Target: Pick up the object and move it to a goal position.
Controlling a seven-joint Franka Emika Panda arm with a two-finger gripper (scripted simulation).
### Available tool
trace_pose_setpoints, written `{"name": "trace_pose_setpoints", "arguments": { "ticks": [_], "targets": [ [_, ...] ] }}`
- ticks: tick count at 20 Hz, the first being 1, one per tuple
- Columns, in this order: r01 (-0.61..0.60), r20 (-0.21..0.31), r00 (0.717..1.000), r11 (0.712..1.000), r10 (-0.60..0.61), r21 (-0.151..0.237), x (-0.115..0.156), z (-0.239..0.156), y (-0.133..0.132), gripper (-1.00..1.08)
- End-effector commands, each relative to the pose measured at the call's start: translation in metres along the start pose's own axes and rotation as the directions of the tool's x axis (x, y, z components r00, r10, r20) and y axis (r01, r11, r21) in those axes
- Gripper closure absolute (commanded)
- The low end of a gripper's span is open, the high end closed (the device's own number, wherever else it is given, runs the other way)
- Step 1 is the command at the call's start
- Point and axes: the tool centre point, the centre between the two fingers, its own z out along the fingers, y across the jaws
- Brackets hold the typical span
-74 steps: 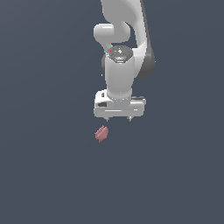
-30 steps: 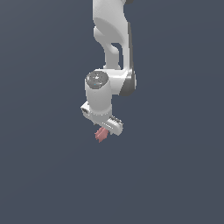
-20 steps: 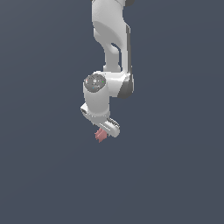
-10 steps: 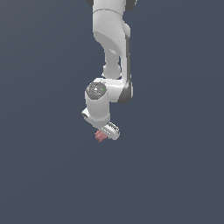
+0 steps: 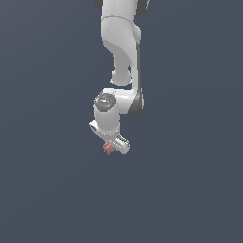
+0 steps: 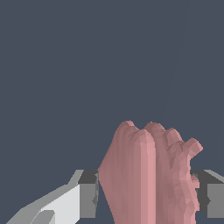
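Nothing around you but a flat dark blue-grey backdrop, no visible floor edge or walls. Your gripper [image 5: 113, 146] is pinching the pink lumpy object [image 6: 151, 175], one finger [image 6: 87, 194] pressed against each side, and the blob pokes out just under the white arm [image 5: 121, 47].

The white arm [image 5: 124, 52] descends from twelve o'clock, bending at the wrist joint [image 5: 108, 105]. Its end effector [image 5: 110, 148] points down toward six o'clock, its fingers [image 6: 89, 193] pressed against both sides of the pinkish-red object [image 6: 151, 175].
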Motion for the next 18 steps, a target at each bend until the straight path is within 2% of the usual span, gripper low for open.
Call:
{"name": "trace_pose_setpoints", "arguments": {
  "ticks": [1,10,18],
  "targets": [
    [-0.001,0.003,1.000,1.000,0.001,-0.003,0.000,0.003,0.002,1.08],
    [0.000,0.000,1.000,1.000,0.000,0.000,0.000,-0.002,0.002,1.08],
    [0.000,0.000,1.000,1.000,0.000,0.000,0.000,-0.028,0.020,1.08]
  ]
}}
